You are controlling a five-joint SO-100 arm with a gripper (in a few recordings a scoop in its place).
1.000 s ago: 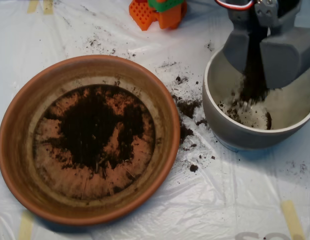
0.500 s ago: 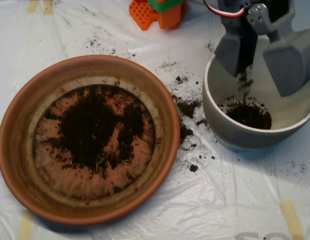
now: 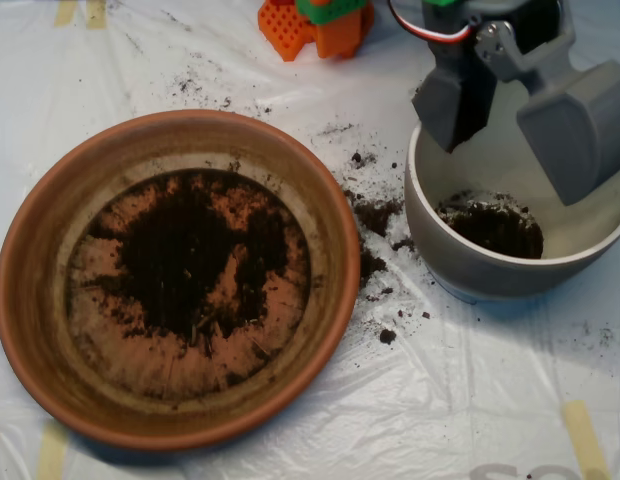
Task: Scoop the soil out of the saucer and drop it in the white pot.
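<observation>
Claw [image 3: 517, 128] splayed wide and emptied above the white pot [image 3: 460, 255] at three o'clock, a dark heap on the pot's floor, so best swing across to nine o'clock, where soil [image 3: 185, 255] sits mid-saucer [image 3: 30, 300], and bite deep.

scoop [image 3: 520, 120]: two grey clamshell halves, smooth moulded plastic
hinge bracket [image 3: 500, 45]: grey, small screws visible
cable [image 3: 430, 28]: red-and-white wire at 11 o'clock of scoop
</observation>
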